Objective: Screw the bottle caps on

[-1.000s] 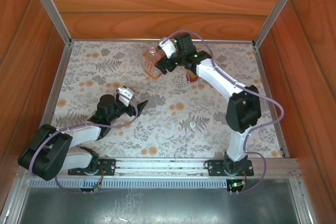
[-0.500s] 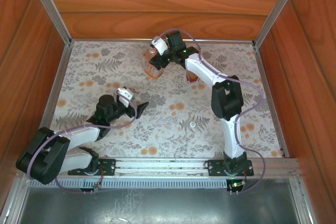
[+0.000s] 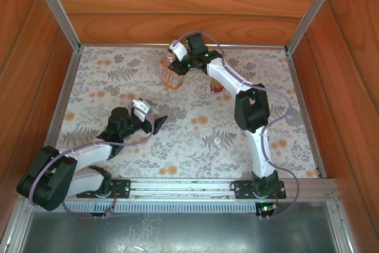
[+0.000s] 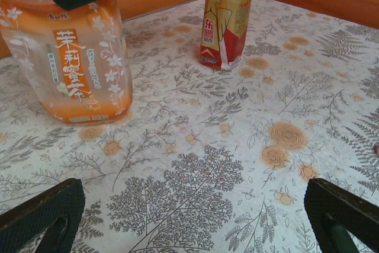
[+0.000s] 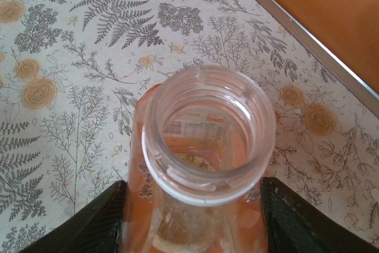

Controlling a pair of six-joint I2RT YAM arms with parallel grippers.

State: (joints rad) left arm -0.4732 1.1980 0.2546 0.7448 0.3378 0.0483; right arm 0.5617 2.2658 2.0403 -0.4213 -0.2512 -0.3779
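The wide squarish bottle stands at the back of the table with an orange label on it; its threaded neck is bare. My right gripper comes down over it, and its black fingers press the bottle's shoulders on both sides. The slimmer bottle with a red label stands just to the right, also uncapped. One tiny whitish bottle cap lies on the mat near the front middle. My left gripper hovers at the left, open and holding nothing, facing both bottles.
A floral mat covers the table, walled in by wood panels with aluminium rails. The back rail runs close behind the wide bottle. Open mat lies between my left gripper and the bottles.
My right gripper has shifted left over the wide bottle and its jaws have narrowed onto the bottle's sides. The left arm has stayed put.
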